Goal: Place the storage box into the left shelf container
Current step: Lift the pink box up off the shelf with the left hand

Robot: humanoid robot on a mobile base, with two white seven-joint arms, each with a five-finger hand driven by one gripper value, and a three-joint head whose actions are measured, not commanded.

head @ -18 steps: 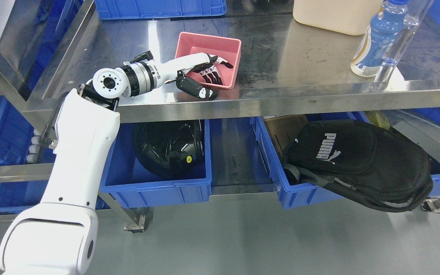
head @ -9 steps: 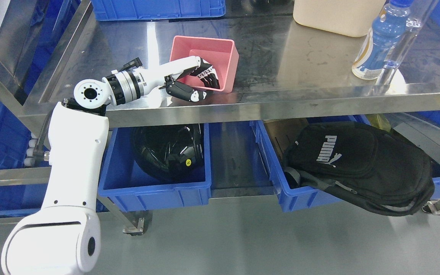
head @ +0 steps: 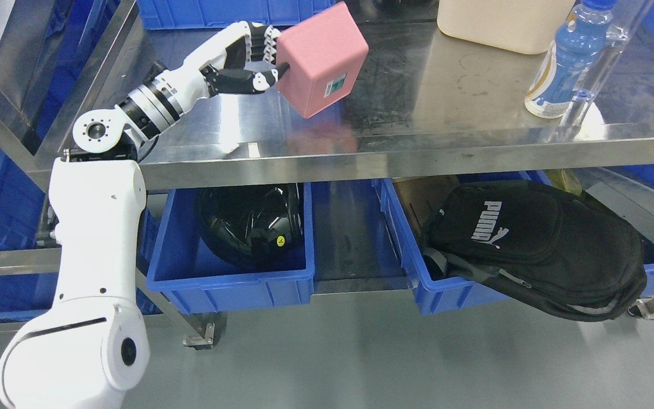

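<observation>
Storage box (head: 322, 59), pink, is held clear above the steel counter (head: 418, 91), tipped so its labelled underside faces the camera. The left robot hand (head: 247, 62) grips its left rim, fingers curled over the edge and thumb pressed below. A blue container (head: 230, 278) holding a black helmet (head: 250, 221) sits on the shelf beneath.

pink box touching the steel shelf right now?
Apart. The head view shows the pink box held by the left hand, tilted bottom-out, with bare steel shelf and the box's reflection showing below its lowest corner.
</observation>
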